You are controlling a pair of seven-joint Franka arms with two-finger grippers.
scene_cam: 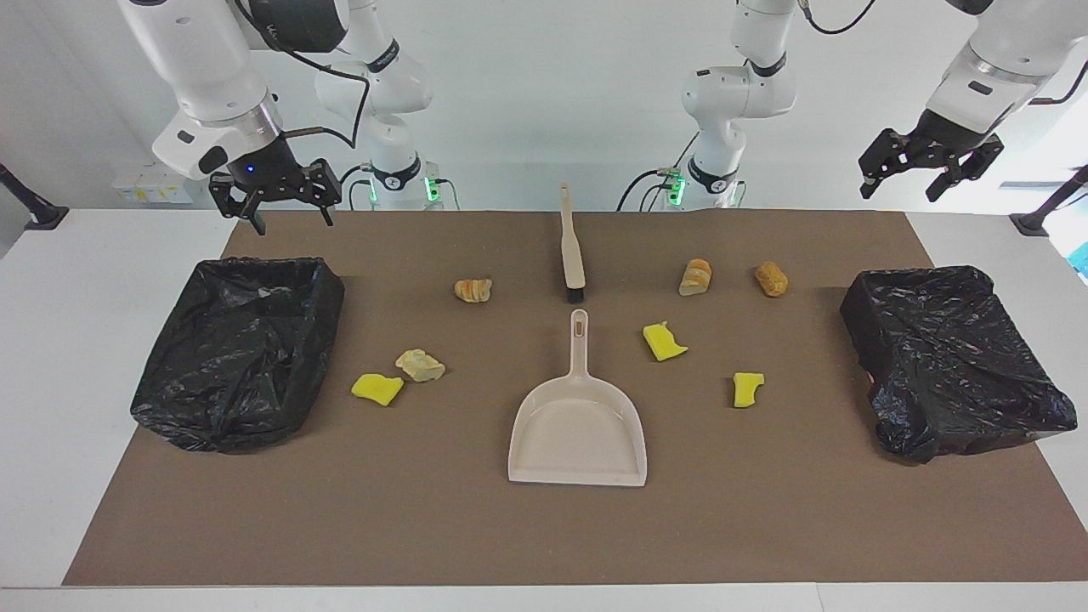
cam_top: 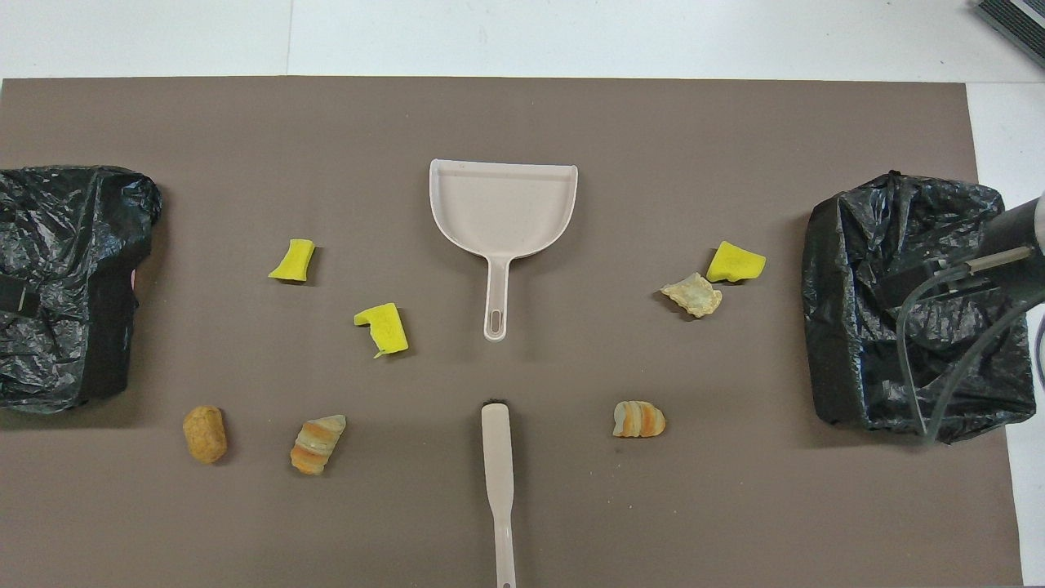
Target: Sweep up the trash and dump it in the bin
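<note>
Three yellow spongy chunks and several tan bread-like lumps lie scattered on the brown mat. In the overhead view the chunks and lumps show too. The beige dustpan lies mid-mat, handle toward the robots. The beige brush lies nearer to the robots, bristles toward the pan. Black-bagged bins stand at both ends. My right gripper is open above the mat's edge. My left gripper is open and raised.
The brown mat covers most of the white table. The dustpan and brush lie in line mid-table. Both arms wait near their bases.
</note>
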